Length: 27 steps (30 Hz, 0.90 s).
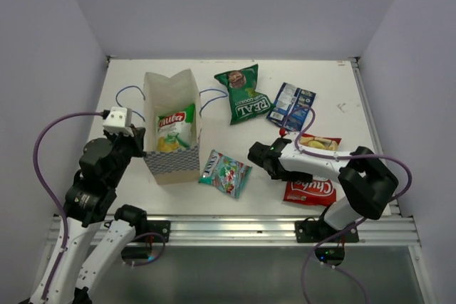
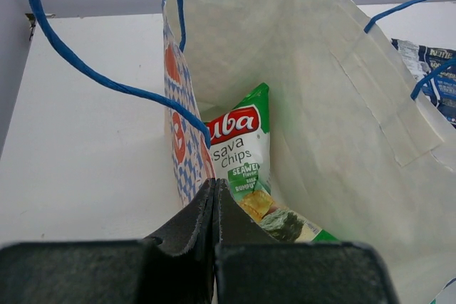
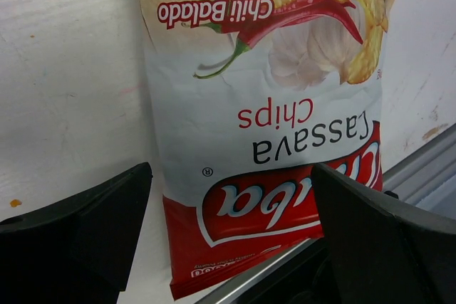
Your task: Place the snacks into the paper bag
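- Site: white tabletop [image 1: 335, 90], walled on three sides, with both my arms at its near edge.
- The paper bag [image 1: 174, 164] stands upright left of centre with its mouth open. It has a checkered band round the base, and blue string handles [image 2: 92, 72] droop off either side.
- My left end effector [image 2: 215, 189] has its jaws pressed together with no gap showing, at the top edge of the bag's left wall. The paper runs straight into the seam between the fingers, so I read it as pinching that wall.
- Inside the bag the green Chuba packet [image 2: 239, 151] leans against the inner wall, its label facing up and readable.
- My right end effector [image 3: 231, 176] is spread wide and holds nothing.
- The red Chuba packet [image 3: 271, 105] lies flat on the tabletop between and beyond my right fingers. Its red end is nearest the wrist camera, close to the metal rail [image 3: 427, 169]. I cannot tell whether the fingers touch it.
- In the top view my right arm lies across this packet and covers its middle.
- REAL chips [image 1: 244, 97] lie flat behind and to the right of the bag, near its right handle.
- The dark blue pack [image 1: 292, 106] lies flat just beside the REAL chips, on their right.
- The teal candy pack [image 1: 225, 174] lies flat just right of the bag's base, between the bag and my right arm.
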### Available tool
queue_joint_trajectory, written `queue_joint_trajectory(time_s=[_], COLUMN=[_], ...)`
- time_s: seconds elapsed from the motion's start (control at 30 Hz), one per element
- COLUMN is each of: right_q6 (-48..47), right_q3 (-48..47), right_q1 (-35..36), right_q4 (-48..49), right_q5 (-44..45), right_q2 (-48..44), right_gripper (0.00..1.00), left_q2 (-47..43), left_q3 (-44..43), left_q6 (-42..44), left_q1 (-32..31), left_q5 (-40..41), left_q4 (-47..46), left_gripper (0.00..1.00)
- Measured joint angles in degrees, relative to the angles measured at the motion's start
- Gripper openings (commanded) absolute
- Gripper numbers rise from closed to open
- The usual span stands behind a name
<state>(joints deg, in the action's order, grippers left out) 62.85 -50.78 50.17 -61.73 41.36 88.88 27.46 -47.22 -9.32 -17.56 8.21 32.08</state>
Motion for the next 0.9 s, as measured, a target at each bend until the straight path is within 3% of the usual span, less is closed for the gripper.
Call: queue_joint_trajectory(time_s=[0.2, 0.33, 0.43, 0.47, 0.53, 0.57, 0.63, 0.73, 0.9], right_q6=[1.1, 1.1, 0.5, 0.3, -0.2, -0.3, -0.5, -1.0, -0.4], right_q3=[1.3, 3.9, 6.5, 7.1, 7.8, 7.8, 7.7, 6.5, -3.1], right_q1=[-1.6, -3.1, -4.6, -4.9, -5.3, -5.3, -5.3, -5.3, -3.0], right_q4=[4.0, 6.8, 8.0, 8.0, 7.8, 7.7, 7.4, 5.4, -1.6], right_q5=[-1.1, -1.7, -1.6, -1.3, -0.5, -0.3, -0.1, -0.2, 0.7], right_q2=[-2.1, -2.3, -2.4, -2.5, -3.1, -3.5, -3.9, -4.0, -3.9], right_gripper=[0.95, 0.86, 0.69, 0.55, 0.42, 0.22, 0.06, 0.00, 0.01], left_q2=[-0.6, -0.6, -0.6, -0.6, -0.6, -0.6, -0.6, -0.6, -0.4], left_q3=[0.2, 0.2, 0.2, 0.2, 0.2, 0.2, 0.2, 0.2, 0.2], left_q6=[0.0, 0.1, 0.1, 0.1, 0.1, 0.1, 0.1, 0.1, 0.1], left_q1=[-1.2, -1.4, -1.6, -1.6, -1.6, -1.6, -1.6, -1.6, -1.6], left_q5=[0.7, 1.0, 1.1, 1.1, 1.2, 1.2, 1.2, 1.2, 1.2], left_q4=[0.1, 0.2, 0.1, 0.1, 0.1, 0.1, 0.1, 0.1, 0.1], left_gripper=[0.00, 0.00, 0.00, 0.00, 0.00, 0.00, 0.00, 0.00, 0.00])
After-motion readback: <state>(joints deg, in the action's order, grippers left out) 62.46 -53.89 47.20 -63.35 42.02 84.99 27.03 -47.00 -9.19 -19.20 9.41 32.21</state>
